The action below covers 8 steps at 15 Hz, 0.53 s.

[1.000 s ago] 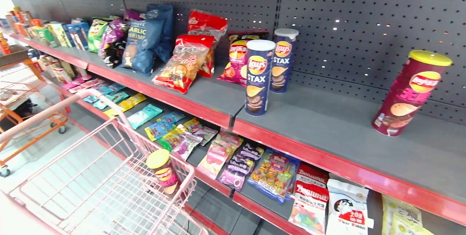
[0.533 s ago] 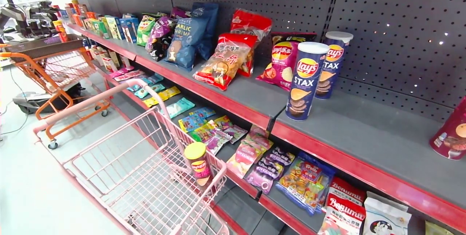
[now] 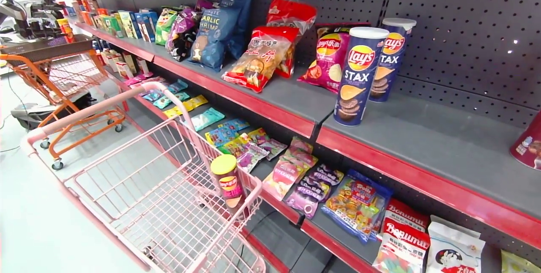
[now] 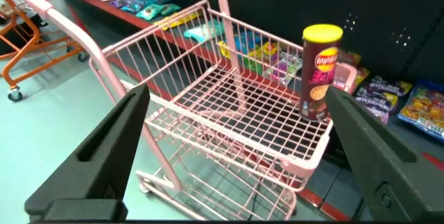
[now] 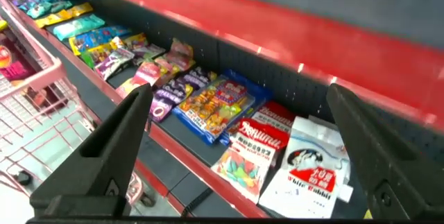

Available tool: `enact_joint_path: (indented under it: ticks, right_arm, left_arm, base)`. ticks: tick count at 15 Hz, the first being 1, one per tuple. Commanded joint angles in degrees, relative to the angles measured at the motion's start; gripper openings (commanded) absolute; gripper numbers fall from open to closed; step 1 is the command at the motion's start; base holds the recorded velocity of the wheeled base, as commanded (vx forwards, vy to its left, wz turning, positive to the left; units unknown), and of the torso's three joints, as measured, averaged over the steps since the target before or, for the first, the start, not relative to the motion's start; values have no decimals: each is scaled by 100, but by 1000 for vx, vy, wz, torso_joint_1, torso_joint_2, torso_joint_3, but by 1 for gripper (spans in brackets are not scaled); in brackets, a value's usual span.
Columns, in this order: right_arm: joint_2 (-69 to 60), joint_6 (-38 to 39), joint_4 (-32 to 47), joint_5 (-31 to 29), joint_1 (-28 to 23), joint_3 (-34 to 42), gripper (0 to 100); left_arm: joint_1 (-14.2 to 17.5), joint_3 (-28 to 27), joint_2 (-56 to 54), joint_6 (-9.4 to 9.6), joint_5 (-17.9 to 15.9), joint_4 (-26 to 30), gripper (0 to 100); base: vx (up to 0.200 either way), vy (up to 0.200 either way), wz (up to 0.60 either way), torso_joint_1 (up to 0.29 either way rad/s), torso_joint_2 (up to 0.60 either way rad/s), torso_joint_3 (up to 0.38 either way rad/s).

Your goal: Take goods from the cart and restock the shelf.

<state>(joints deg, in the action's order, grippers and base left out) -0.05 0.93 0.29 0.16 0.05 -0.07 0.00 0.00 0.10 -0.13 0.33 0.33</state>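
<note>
The chip can (image 4: 320,71), upright in the cart (image 4: 222,99), seems light, rigid and slick (crushable if squeezed hard); its mid-body suits best. The left pincer (image 4: 236,106) and right pincer (image 5: 241,96) are spread, empty.

The cart (image 3: 97,110) is pale pink wire. The chip can (image 3: 228,184) in it is maroon with a yellow lid. Two shelf cans (image 3: 359,83) are dark blue, white-lidded. The shelf (image 3: 444,146) is grey, red-edged, backed by dark dotted pegboard (image 3: 465,23).
</note>
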Motion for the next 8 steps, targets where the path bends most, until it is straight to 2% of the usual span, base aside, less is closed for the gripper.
enact_joint_path:
  ticks: [1, 8]
  right_arm:
    - [5, 22, -3, 2, 4, -1, 100]
    - [5, 30, -3, -7, 4, 7, 100]
  left_arm:
    - [0, 0, 8, -4, 2, -7, 100]
    - [0, 0, 8, 13, -7, 2, 100]
  base:
    - [0, 0, 0, -212, 549, 334]
    - [0, 0, 0, -188, 540, 349]
